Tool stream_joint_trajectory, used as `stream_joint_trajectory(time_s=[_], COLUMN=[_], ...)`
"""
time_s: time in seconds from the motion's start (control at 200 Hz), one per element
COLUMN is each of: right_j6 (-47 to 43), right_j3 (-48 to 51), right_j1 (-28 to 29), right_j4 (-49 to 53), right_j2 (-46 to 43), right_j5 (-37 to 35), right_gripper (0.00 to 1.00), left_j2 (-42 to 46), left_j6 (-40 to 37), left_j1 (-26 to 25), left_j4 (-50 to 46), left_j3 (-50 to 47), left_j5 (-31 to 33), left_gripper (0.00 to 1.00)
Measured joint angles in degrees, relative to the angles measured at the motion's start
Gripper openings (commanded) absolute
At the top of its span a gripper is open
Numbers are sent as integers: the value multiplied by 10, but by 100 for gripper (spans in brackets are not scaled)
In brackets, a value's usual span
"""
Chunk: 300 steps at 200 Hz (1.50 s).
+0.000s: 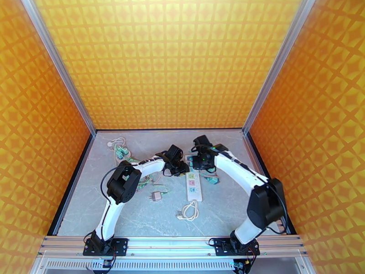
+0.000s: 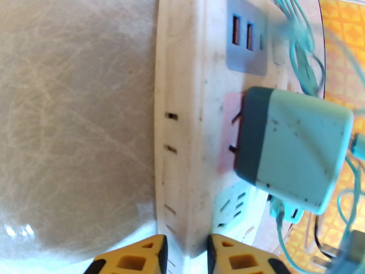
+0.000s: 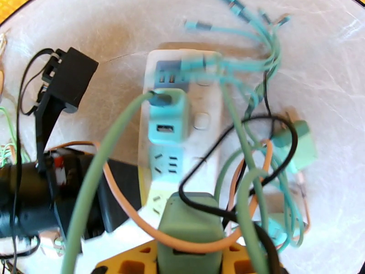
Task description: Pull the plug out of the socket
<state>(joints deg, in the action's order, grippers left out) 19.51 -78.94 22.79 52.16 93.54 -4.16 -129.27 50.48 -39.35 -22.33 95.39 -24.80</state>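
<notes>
The socket (image 1: 194, 187) lies mid-tabletop (image 1: 137, 213), running twelve to six o'clock. The left pincer (image 2: 185, 246), set narrow, clamps the socket's edge. The right pincer (image 3: 189, 254), at six o'clock in its wrist view, is closed around the green plug (image 3: 189, 222). A teal adapter (image 2: 292, 151) sits in a pink outlet.

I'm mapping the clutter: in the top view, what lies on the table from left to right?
Order: teal plugs, small grey plug, white socket strip, lone teal plug.
</notes>
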Motion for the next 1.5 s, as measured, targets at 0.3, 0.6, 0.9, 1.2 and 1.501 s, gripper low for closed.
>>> stream_joint_trajectory(time_s=[0.3, 0.6, 0.9, 1.2, 1.501], right_j6=[-8, -21, -24, 13, 52], right_j3=[-3, -58, -106, 3, 73], right_j1=[-39, -104, -159, -145, -90], right_j4=[31, 53, 66, 20, -9], right_j2=[-28, -37, -50, -60, -60], right_j5=[16, 16, 34, 133, 211], right_gripper=[23, 21, 25, 26, 27], left_j2=[2, 9, 14, 14, 14], left_j6=[-2, -4, -4, -4, -4], left_j1=[0, 2, 4, 4, 4], left_j4=[0, 14, 18, 18, 15], left_j3=[-2, -17, -25, -25, -23], left_j5=[0, 2, 2, 2, 2], left_gripper=[31, 30, 31, 31, 31])
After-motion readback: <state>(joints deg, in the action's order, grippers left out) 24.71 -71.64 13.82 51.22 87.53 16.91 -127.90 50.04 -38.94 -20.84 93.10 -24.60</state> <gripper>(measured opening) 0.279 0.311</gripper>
